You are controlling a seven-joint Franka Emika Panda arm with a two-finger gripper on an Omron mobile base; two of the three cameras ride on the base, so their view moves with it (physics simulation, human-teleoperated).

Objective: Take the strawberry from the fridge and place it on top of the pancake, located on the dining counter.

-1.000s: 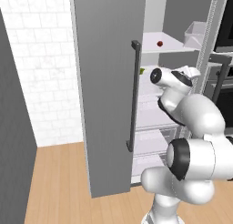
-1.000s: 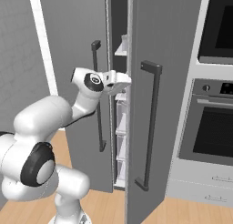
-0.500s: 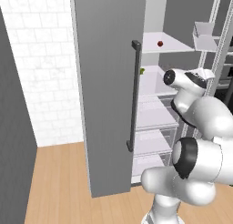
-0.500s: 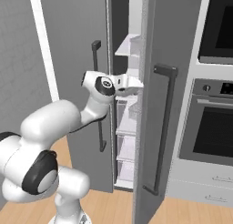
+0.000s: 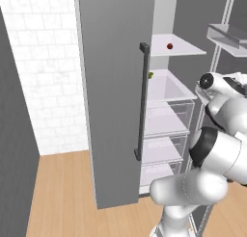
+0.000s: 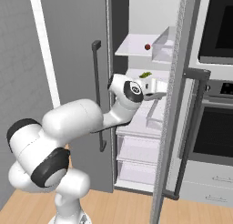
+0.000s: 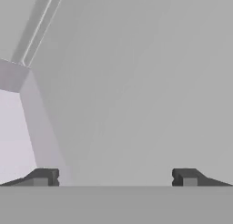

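The strawberry (image 5: pixel 170 46) (image 6: pixel 147 47) is a tiny dark red berry on the upper white shelf of the open fridge (image 5: pixel 116 86) (image 6: pixel 73 45). My hand (image 6: pixel 152 87) (image 5: pixel 223 83) reaches into the fridge at the level of the shelf below, lower than the berry and close to the edge of the right door (image 6: pixel 175 82). In the hand view my gripper (image 7: pixel 114 177) is open, its fingertips (image 7: pixel 43 176) wide apart with nothing between them, facing a plain grey inner surface. The pancake and the dining counter are out of view.
A small green item (image 5: pixel 150 75) (image 6: pixel 145 74) lies on the shelf under the strawberry. Clear drawers (image 5: pixel 166 120) fill the lower fridge. The left door's dark bar handle (image 5: pixel 141 101) is near the arm. A door bin (image 5: pixel 231 37) hangs on the right door. A built-in oven (image 6: pixel 218 132) stands right of the fridge.
Both base views have stayed in place. The right door stands wider open, and my hand has gone further right along it. The gripper stays open.
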